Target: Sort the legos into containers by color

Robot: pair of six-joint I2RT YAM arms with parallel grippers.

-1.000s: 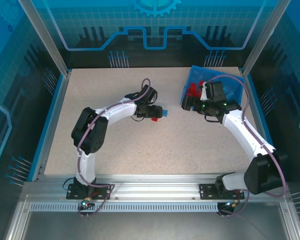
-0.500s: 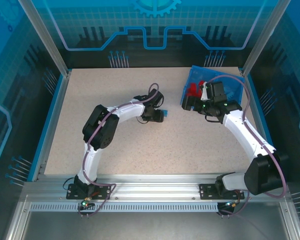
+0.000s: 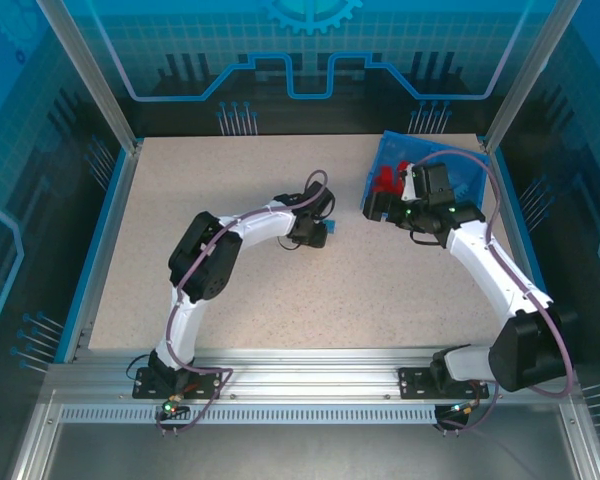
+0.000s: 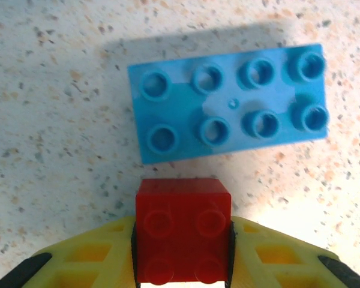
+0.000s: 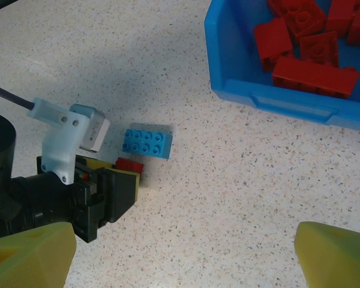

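Mid-table, left gripper (image 4: pixel 183 267) fingers clamped on a red 2x2 brick (image 4: pixel 183 237), studs up, one yellow pad on each side. Can't tell if it's off the surface. Light-blue 2x4 brick (image 4: pixel 228 102) lies flat just beyond it, narrow gap, not touching. Blue tray (image 5: pixel 276 105) sits well apart to the right, w/ red bricks (image 5: pixel 312 75) jumbled in its left compartment. Right gripper (image 5: pixel 180 264) jaws spread wide, empty, above bare table (image 5: pixel 240 198) near the tray.
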